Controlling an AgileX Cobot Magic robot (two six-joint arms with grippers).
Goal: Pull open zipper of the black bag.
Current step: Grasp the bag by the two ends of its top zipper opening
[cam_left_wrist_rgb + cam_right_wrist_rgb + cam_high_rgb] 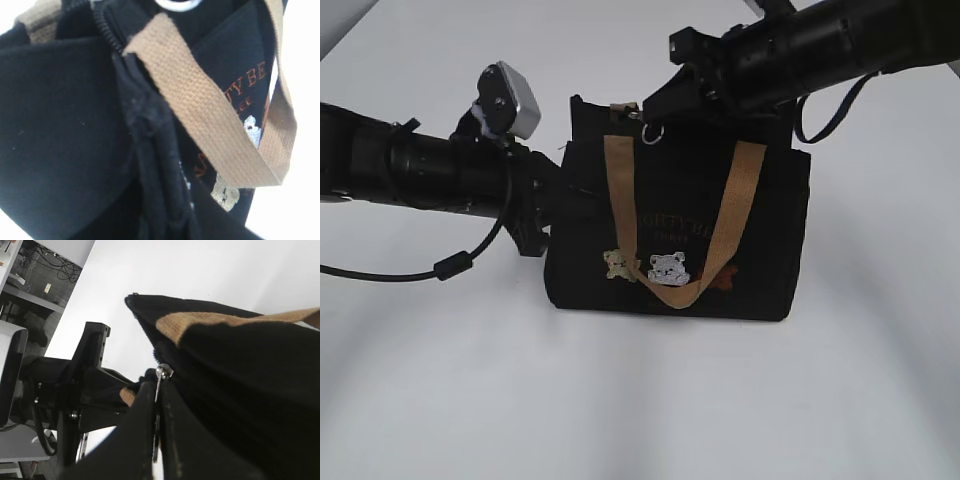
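At mid-left of the exterior view the left gripper (545, 205) clamps the end wall of the black bag (760, 250), which stands upright at centre frame on a white table (640, 400). Tan handles (620, 190) hang down its front. At the bag's top edge, the right gripper (156, 412) pinches the zipper (161, 375) pull. Bare tabletop surrounds the bag.

The left arm reaches in level from the left, its left gripper (548, 205) clamped narrow. The right arm angles down from upper right; the right gripper (156, 390) is pinched closed.
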